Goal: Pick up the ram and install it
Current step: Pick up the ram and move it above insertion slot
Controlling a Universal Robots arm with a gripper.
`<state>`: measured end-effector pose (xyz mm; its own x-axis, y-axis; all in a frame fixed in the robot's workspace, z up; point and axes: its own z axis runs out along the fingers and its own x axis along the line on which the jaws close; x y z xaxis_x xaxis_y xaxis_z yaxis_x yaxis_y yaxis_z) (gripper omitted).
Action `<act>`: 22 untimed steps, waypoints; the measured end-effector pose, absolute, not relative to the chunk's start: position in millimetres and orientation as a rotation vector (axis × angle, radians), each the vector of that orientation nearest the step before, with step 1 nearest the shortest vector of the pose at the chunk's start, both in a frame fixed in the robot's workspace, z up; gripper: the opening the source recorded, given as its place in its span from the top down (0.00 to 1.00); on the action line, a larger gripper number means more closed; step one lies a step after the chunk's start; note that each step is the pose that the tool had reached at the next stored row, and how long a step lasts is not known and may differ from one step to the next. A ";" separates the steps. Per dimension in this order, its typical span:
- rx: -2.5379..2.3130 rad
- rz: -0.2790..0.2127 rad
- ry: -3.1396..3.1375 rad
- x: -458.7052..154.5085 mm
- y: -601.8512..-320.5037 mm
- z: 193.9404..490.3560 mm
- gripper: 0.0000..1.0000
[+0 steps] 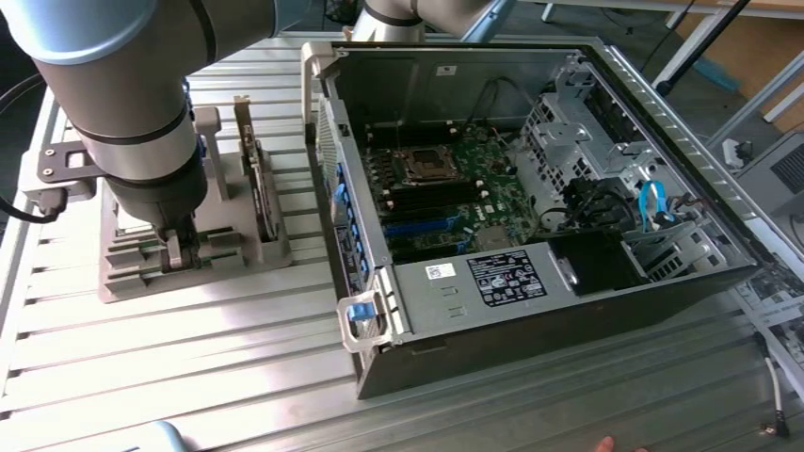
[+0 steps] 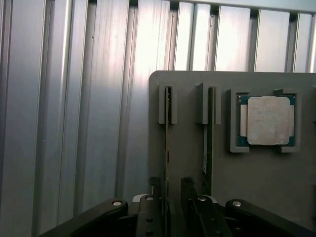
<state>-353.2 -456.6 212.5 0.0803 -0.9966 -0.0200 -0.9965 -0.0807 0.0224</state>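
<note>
The ram [image 2: 168, 128], a thin green stick, stands on edge in a slot of the grey holder [image 2: 187, 168]. A second stick like it [image 2: 208, 138] stands in the neighbouring slot. My gripper [image 2: 171, 193] is open and straddles the end of the first stick, one black finger [image 2: 155, 197] on each side, with a gap still showing beside the board. In the exterior view the gripper [image 1: 176, 250] reaches straight down into the holder [image 1: 138, 282] at the exterior view's left. The open computer case [image 1: 377, 282] lies beside it, its motherboard [image 1: 453, 188] exposed.
A square silver processor chip [image 2: 268, 121] sits in a recess of the holder. A tall expansion card [image 1: 258, 179] stands upright in the holder between my arm and the case wall. The table is ribbed aluminium [image 1: 188, 377]. A fingertip [image 1: 607, 441] shows at the front edge.
</note>
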 end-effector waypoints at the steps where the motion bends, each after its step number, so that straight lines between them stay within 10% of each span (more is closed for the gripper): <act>1: 2.307 -0.047 -2.128 -353.2 -456.6 212.5 0.70; 22: 2.306 -0.047 -2.127 -353.2 -456.6 211.0 0.79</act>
